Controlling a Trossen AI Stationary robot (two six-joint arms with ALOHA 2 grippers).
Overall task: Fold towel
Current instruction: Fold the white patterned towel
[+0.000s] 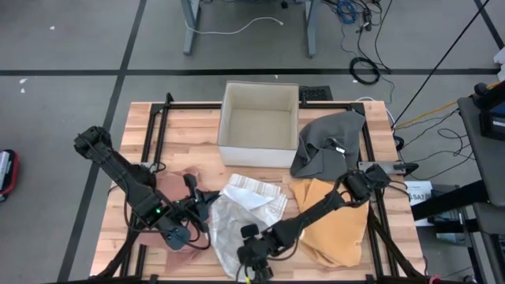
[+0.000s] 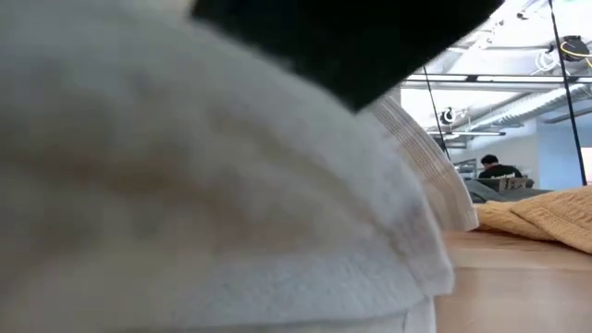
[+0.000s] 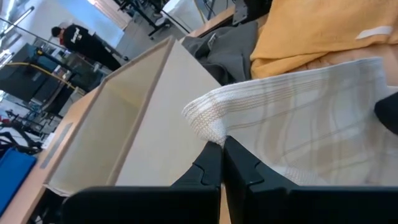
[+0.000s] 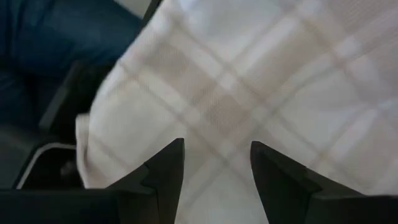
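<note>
A white towel with faint plaid lines (image 1: 246,211) lies crumpled on the wooden table's middle, toward the near edge, and fills much of the low view (image 2: 185,185). My left gripper (image 1: 211,200) reaches in from the left and is shut on the towel's ribbed hem (image 3: 222,144). My right gripper (image 1: 251,254) is at the towel's near end. It points steeply down, and its open fingers (image 4: 214,155) stand over the plaid cloth (image 4: 249,81). My left gripper pinches a corner of the towel's ribbed hem (image 3: 210,130) between its two fingertips, coming from the table's left and slanting slightly down. The corner is raised off the table; the rest of the towel (image 3: 311,118) lies slack beyond it. Whether my right gripper's fingertips (image 4: 168,162) touch the cloth below them, I cannot tell.
An open white box (image 1: 259,125) stands at the back middle. A grey cloth (image 1: 327,142) lies to its right, an orange towel (image 1: 339,225) under my right arm, and a pinkish cloth (image 1: 175,183) under my left arm. A person (image 2: 499,171) is far behind the table.
</note>
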